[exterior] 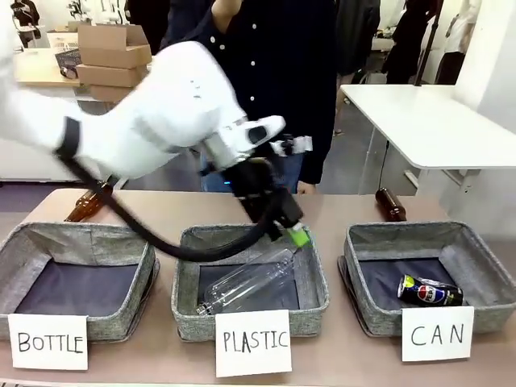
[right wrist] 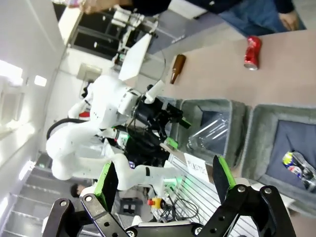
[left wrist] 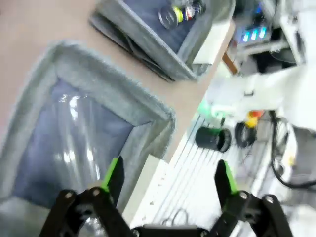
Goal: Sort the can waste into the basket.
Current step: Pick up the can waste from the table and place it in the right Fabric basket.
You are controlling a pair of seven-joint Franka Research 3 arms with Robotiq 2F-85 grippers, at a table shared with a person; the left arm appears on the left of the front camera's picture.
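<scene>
The left gripper [exterior: 295, 231] is hovering over the middle basket [exterior: 187, 282], jaws apart and empty, above a clear bottle [exterior: 258, 282]. The right gripper [right wrist: 165, 173] is hanging high, also spread and empty. The black can [exterior: 430, 291] is lying in the CAN basket [exterior: 484, 270]. The red can [right wrist: 252, 52] is sitting on the table's far side, near the person's hand [right wrist: 289, 19]. A long reach there is risking a knocked, rolling can or clashing arms.

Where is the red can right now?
In the right wrist view, the red can sits on the bare table, outside the CAN basket. It is on the person's side, between the brown bottle and the person's hand.
</scene>
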